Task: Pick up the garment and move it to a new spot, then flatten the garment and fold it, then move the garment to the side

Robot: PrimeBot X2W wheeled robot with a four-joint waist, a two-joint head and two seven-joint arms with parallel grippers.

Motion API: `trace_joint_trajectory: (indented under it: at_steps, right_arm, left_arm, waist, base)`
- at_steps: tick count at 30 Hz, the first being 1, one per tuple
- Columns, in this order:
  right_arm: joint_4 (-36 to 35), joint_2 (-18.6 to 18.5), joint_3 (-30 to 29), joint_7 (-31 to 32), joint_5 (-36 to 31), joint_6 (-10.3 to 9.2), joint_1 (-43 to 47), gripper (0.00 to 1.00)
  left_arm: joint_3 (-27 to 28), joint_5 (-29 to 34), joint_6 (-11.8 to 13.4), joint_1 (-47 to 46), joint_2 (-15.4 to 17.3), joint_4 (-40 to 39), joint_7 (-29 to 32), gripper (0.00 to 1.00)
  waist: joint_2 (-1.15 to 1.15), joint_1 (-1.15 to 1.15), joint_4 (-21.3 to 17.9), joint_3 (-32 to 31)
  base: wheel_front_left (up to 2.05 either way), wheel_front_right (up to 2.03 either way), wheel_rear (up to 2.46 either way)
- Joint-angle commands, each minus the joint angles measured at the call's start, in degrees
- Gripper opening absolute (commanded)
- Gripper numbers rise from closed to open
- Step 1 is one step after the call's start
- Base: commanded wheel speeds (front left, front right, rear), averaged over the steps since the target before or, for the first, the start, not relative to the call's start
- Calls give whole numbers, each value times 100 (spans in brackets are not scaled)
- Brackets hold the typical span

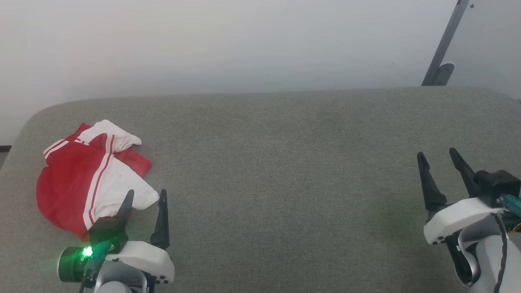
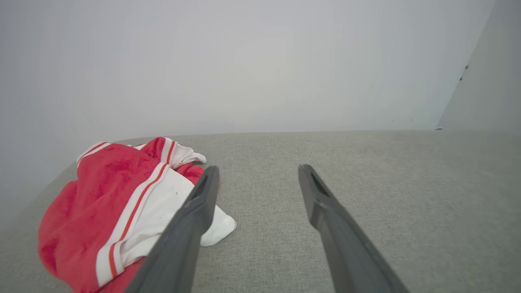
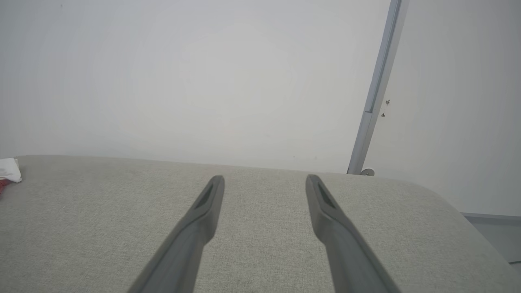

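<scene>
Lying in a loose heap near the left edge of the grey fabric-covered surface (image 1: 285,183), the red jersey (image 1: 87,177) has a white panel and striped trim uppermost. It is neither flattened nor held, so the first step, the pick-up, is judged not yet begun.

The left tool (image 1: 146,191) stands just beside the heap's near right corner, with both fingers spread wide and nothing between them. In the head view one finger overlaps the white panel, but contact cannot be confirmed. This stance suits a short reach into the cloth.

The right tool (image 1: 436,152) sits well apart by the right edge, likewise wide and empty. The broad middle of the surface lies between the two tools and is a likely spot for spreading the garment. Thin, bunched fabric will probably lift in several layers, so a grasp on a raised fold appears advisable.
</scene>
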Motion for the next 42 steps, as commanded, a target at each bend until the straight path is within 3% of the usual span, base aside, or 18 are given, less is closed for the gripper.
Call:
trace_joint_trajectory:
  at_steps: [1,22,31,36,42]
  right_arm:
    - [-12,-42,9,-70,-137,2,-110,100]
    - [101,-75,-113,-273,-652,2,-125,100]
    - [87,-36,-146,-266,-493,2,-74,100]
    - [50,-20,-145,-266,-337,2,7,100]
    - [-25,-46,62,-266,-204,2,89,100]
  left_arm:
    - [28,154,-35,-66,-6,-1,-52,100]
    - [354,928,-214,-137,-171,270,-268,100]
    - [481,927,-336,-161,-255,392,-256,100]
    - [612,819,-380,-269,-370,512,-256,100]
    - [676,890,-342,-304,-448,613,-256,100]
  waist:
    - [0,0,-1,-4]
    - [0,0,15,-3]
    - [0,0,78,-1]
    - [0,0,331,12]
    - [0,0,1001,2]
  base:
    - [0,0,0]
    - [0,0,0]
    - [0,0,0]
    - [0,0,0]
    - [0,0,0]
